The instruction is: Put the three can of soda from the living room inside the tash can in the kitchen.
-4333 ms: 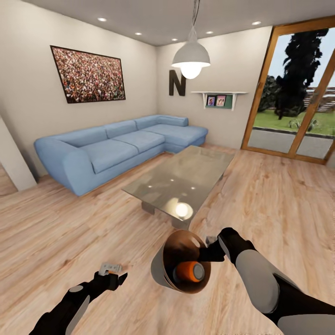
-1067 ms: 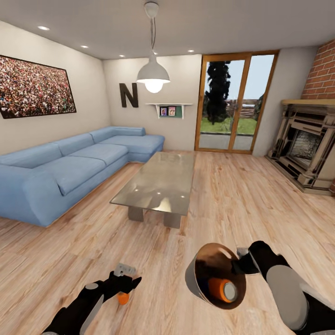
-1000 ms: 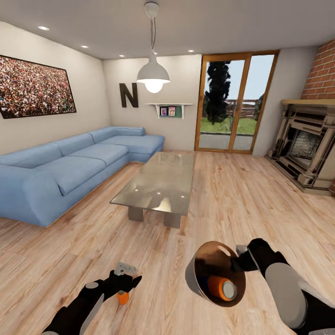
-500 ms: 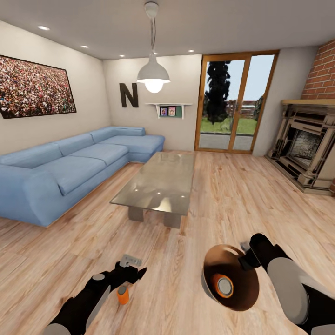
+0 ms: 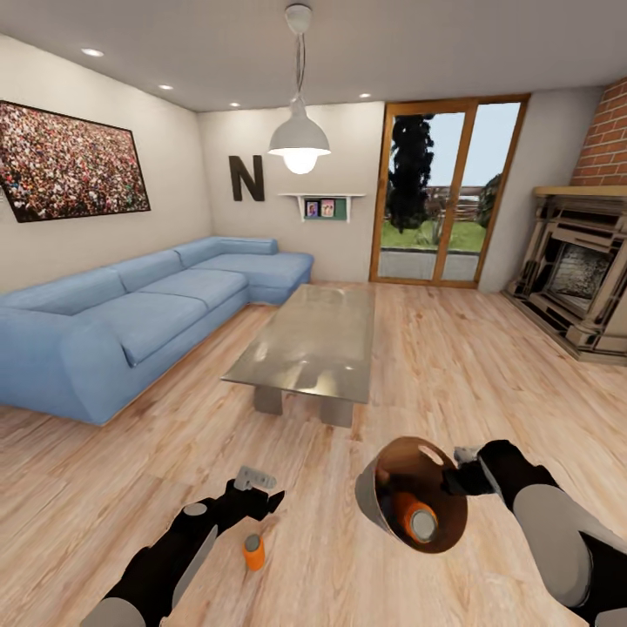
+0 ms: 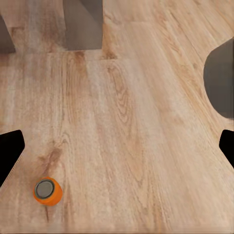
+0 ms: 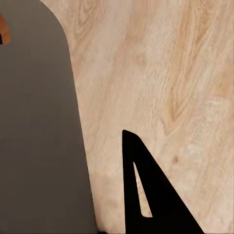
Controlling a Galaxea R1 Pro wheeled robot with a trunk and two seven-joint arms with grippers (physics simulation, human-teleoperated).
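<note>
Two pincers are at work here. The left gripper [image 5: 261, 496] hangs spread and empty above the plank floor [image 5: 488, 366], just over an orange soda can [image 5: 253, 552] standing upright there; from its wrist the can [image 6: 47, 191] sits off to one side, not between the fingers. The right gripper [image 5: 460, 475] is clamped on the rim of the trash can [image 5: 409, 505], tilted so its mouth faces us, probably to keep it ready as a scoop; a second orange can [image 5: 414, 518] lies inside. Beyond stand the glass table [image 5: 313, 344] and blue sofa [image 5: 131, 322]
</note>
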